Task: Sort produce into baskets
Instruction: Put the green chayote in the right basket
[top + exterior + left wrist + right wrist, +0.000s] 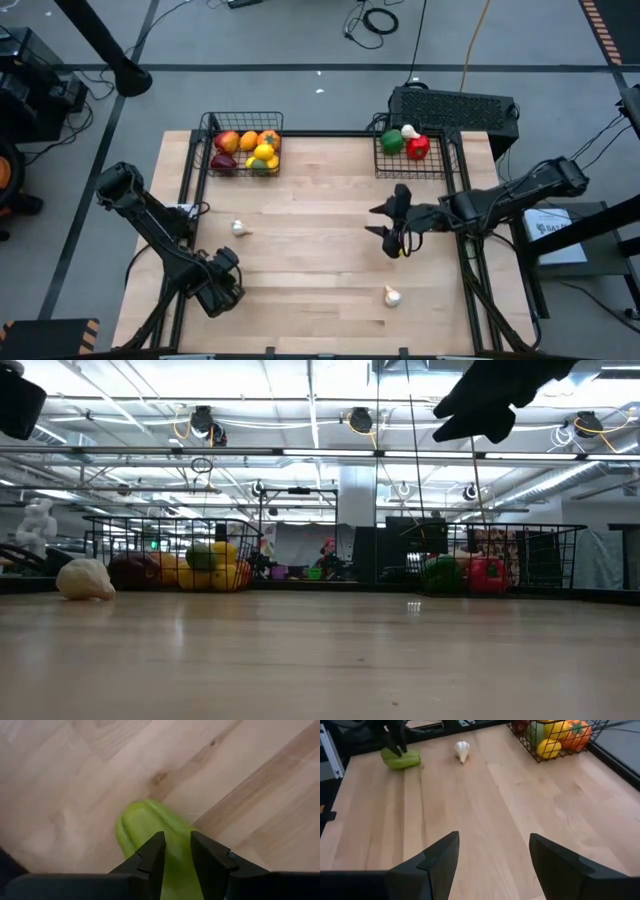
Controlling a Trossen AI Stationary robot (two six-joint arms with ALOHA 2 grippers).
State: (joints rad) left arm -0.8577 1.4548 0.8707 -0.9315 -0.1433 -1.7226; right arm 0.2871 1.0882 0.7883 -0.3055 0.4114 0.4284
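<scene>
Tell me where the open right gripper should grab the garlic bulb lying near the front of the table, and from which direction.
Probably from straight above. That garlic bulb lies alone on bare wood with nothing around it, so a top-down approach looks open. Take it across its round, wider body, not the narrow tip, which would likely slip out. The right gripper is already open and hangs over the table farther back; the left gripper is busy at the green piece.

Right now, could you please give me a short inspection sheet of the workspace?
Surface: wooden table, bare boards between the arms.
Job's things: left basket holds apples and citrus; right basket holds a green piece, a red pepper and garlic. Two garlic bulbs and a light green piece lie loose.
Clutter: black vented box behind the right basket.
Grippers: left claw low over the light green piece, narrowly open; right claw open, empty.
Cables: loose on the floor.
Surroundings: workshop, a person seen in the background.
</scene>
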